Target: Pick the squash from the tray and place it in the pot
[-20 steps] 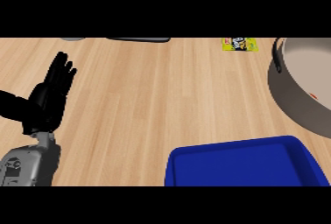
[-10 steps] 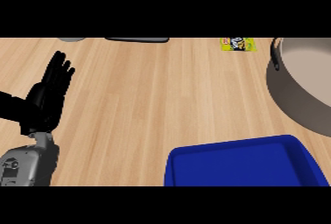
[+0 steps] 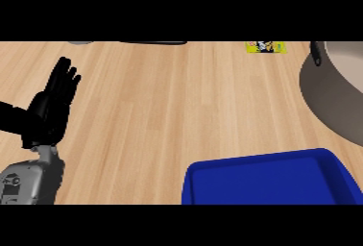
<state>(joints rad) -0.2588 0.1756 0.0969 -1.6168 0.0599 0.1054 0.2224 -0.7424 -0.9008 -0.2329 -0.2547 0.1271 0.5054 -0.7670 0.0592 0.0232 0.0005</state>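
At the left edge of the counter (image 3: 184,101) my left hand (image 3: 51,106) rests open, fingers straight and up, holding nothing. My right hand doesn't show anywhere, so I can't tell its state. Blue tray (image 3: 266,177) sits lower right, partly cut off by the frame; the part I see holds nothing. Grey pot (image 3: 333,96) at the right edge, well apart from my left hand, just beyond the tray's far corner. The squash isn't visible: not on the visible tray floor, not on the counter, and the little I see of the pot's inside shows nothing. It may be hidden out of frame; I can't say. Judging progress: unclear, no sign the place is done, so pick and drop may both remain. Versus half a second ago: the pot has shifted right; left hand and tray sit the same. Small yellow packet (image 3: 266,46) at the far edge also unmoved.
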